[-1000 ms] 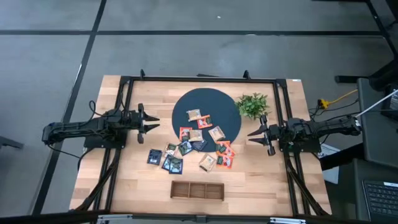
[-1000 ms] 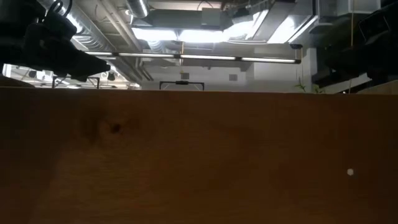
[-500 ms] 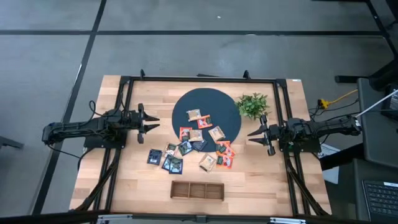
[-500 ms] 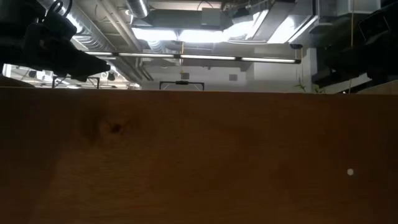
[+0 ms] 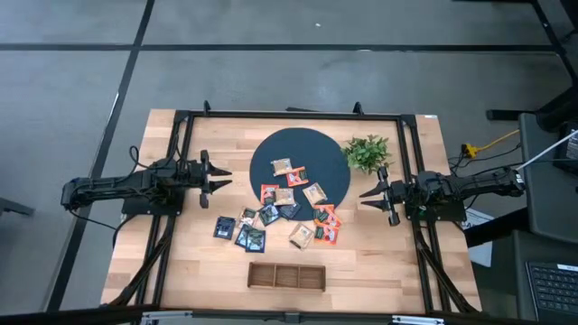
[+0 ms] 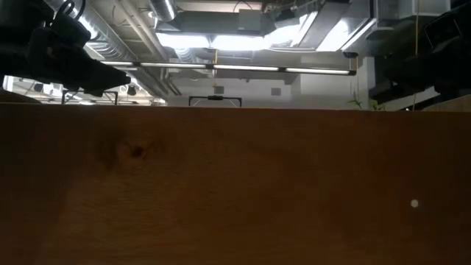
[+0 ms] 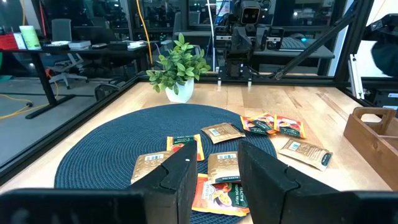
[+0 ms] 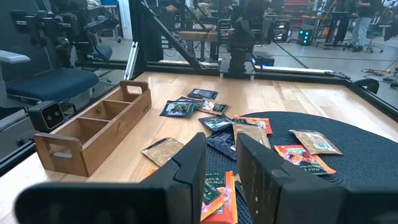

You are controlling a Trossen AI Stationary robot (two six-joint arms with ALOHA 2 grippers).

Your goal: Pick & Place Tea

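Several tea sachets, beige, orange-red and dark navy, lie flat and scattered: some on the round dark mat (image 5: 298, 153), such as a beige one (image 5: 282, 165), others on the wood near it, such as a navy one (image 5: 224, 227). My left gripper (image 5: 226, 179) (image 7: 216, 163) hovers level at the mat's left side, open, with nothing between its fingers. My right gripper (image 5: 363, 194) (image 8: 222, 146) hovers level at the mat's right side, its fingers a little apart and empty. Both point at the sachets from a distance.
A narrow brown wooden tray (image 5: 287, 276) with three compartments lies near the front edge. A small green plant (image 5: 368, 152) in a white pot stands at the mat's far right. A black frame (image 5: 289, 115) runs around the table. A wooden face (image 6: 235, 184) fills most of the low view.
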